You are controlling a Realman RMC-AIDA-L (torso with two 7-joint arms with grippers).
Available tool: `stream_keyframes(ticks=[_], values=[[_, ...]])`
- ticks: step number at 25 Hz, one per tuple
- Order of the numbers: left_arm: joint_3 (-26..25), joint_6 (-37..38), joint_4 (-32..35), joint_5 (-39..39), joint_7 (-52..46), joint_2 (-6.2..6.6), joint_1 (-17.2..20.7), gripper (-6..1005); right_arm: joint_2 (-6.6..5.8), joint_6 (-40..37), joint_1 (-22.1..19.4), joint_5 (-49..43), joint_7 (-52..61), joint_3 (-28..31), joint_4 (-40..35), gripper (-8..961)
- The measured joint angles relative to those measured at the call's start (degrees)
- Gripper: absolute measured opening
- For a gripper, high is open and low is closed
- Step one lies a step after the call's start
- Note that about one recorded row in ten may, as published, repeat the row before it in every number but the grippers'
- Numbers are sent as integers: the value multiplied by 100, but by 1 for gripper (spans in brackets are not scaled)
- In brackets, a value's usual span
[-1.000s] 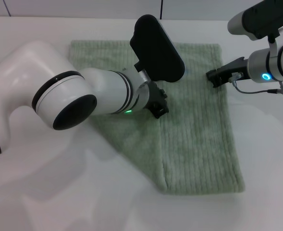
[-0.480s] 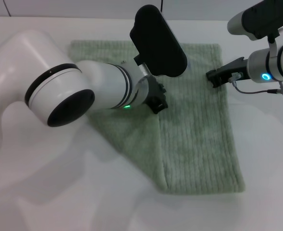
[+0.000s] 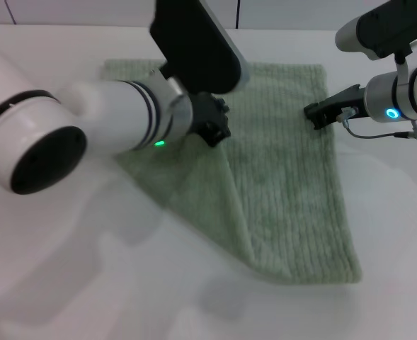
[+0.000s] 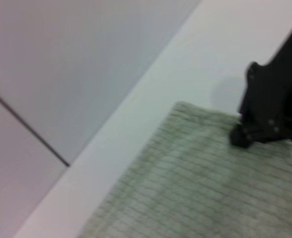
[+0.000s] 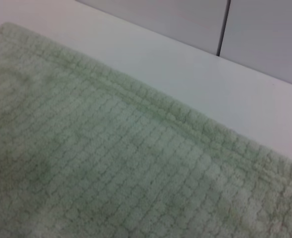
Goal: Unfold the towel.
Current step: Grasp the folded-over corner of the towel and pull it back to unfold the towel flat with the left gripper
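Sage-green towel [image 3: 293, 177], part-folded on your worktop [image 3: 66, 283]: left claw [image 3: 214, 127] lifts its upper layer to unfold; right claw [image 3: 318, 113] pins the far-right edge. Claw states: left nearly shut on the cloth, right fully shut.

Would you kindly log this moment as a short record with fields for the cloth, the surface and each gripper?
cloth: large pale sage-green ribbed terry towel, partly folded, a diagonal fold edge running toward its near edge
surface: white table, towel lying on it
left gripper: left gripper low over the towel's upper middle, at the top of the fold; it grips cloth
right gripper: right gripper at the towel's far right edge, low at the hem
towel hem: visible along the far edge
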Motion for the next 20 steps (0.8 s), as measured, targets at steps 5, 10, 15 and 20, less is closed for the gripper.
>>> stream_keyframes(ticks=[5, 10, 15, 20], values=[[-57, -31, -218, -5, 58, 4, 184, 53, 0, 0, -2, 0, 0, 0, -1, 0], [-42, -71, -512, -9, 122, 1, 419, 56, 0, 1, -2, 0, 0, 0, -1, 0], [-44, -80, -591, -10, 128, 1, 515, 58, 0, 9, -2, 0, 0, 0, -1, 0], [-68, -8, -731, -9, 128, 1, 664, 61, 0, 9, -1, 0, 0, 0, 0, 0]])
